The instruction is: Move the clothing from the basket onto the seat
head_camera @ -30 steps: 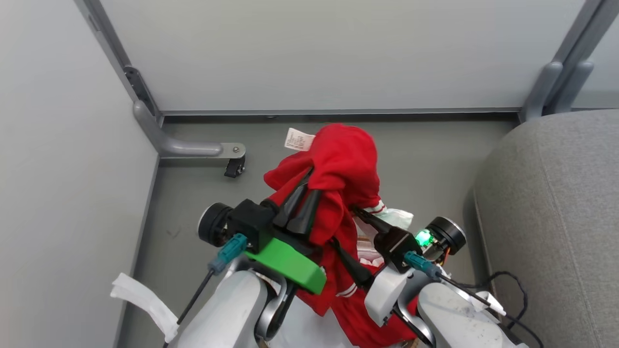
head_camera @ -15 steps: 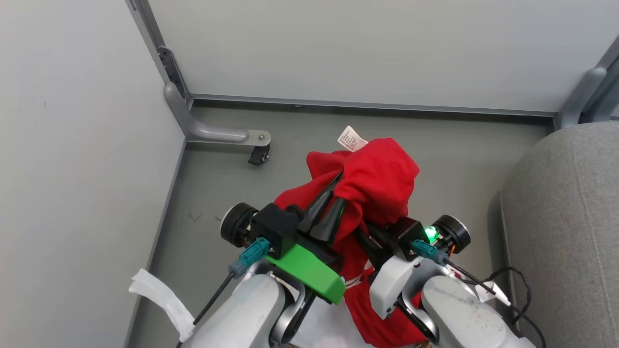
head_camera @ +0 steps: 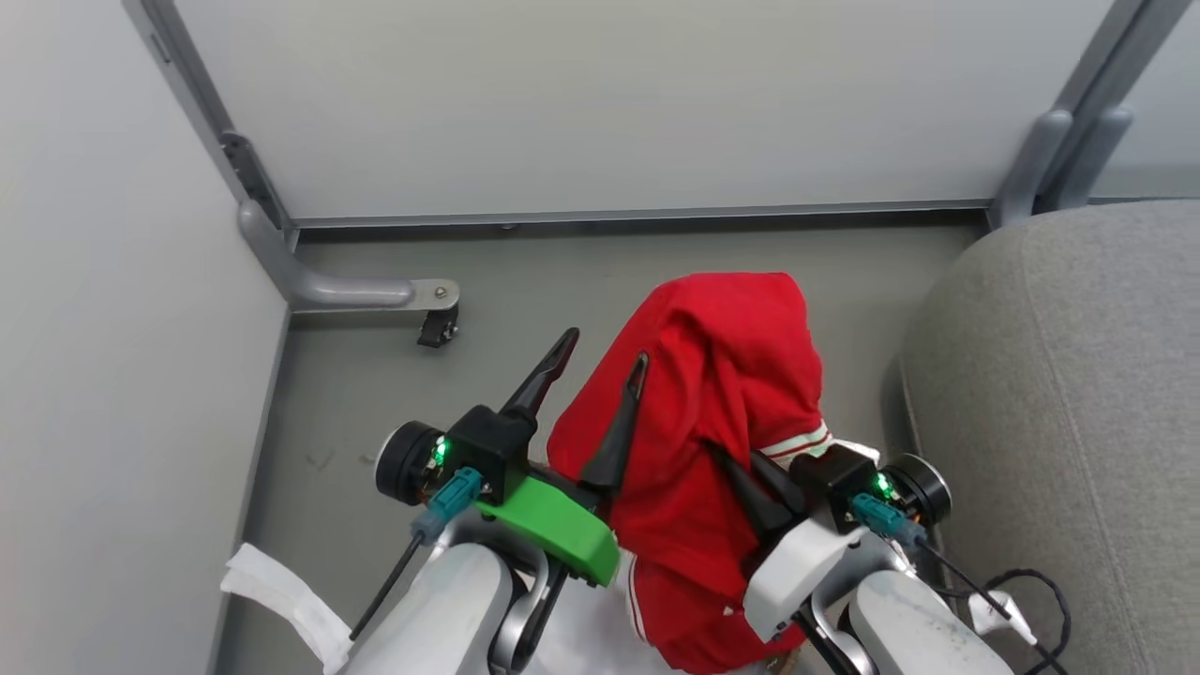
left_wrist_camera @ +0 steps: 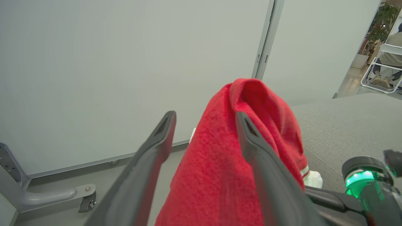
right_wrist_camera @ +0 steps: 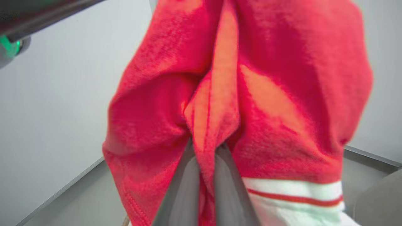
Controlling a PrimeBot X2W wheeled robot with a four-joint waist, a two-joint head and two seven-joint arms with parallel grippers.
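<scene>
Two arms rise from the bottom edge of the head view. Between them hangs the clothing [head_camera: 722, 375], a bright red bundle lifted above the grey floor [head_camera: 375, 394]. It is just beside the left edge of the seat [head_camera: 1059, 403] but does not lie on it.

The left pincer [head_camera: 604, 349] is released. Its two dark fingers stand wide apart, the outer one free in the air and the inner one lying against the red cloth. In the left wrist view the cloth fills part of the gap between these fingers, but they do not press on it.

In the head view the right pincer [head_camera: 750, 483] is half buried in the folds, so its state is hard to read there. The right wrist view gives the answer: its fingers [right_wrist_camera: 185, 188] are clenched together on a fold of the clothing. This view also brings close a white cuff [right_wrist_camera: 292, 188] with a thin red stripe, which is only a small band in the head view.

The head view shows a grey partition foot [head_camera: 436, 323] with a small wheel, at the back left of the floor. At its far upper right, the left wrist view adds a person [left_wrist_camera: 391, 47] sitting on a white chair [left_wrist_camera: 381, 72], and a green plant [left_wrist_camera: 380, 25]. A small white bit [left_wrist_camera: 192, 135] shows at the cloth's left edge there, too small to read.
</scene>
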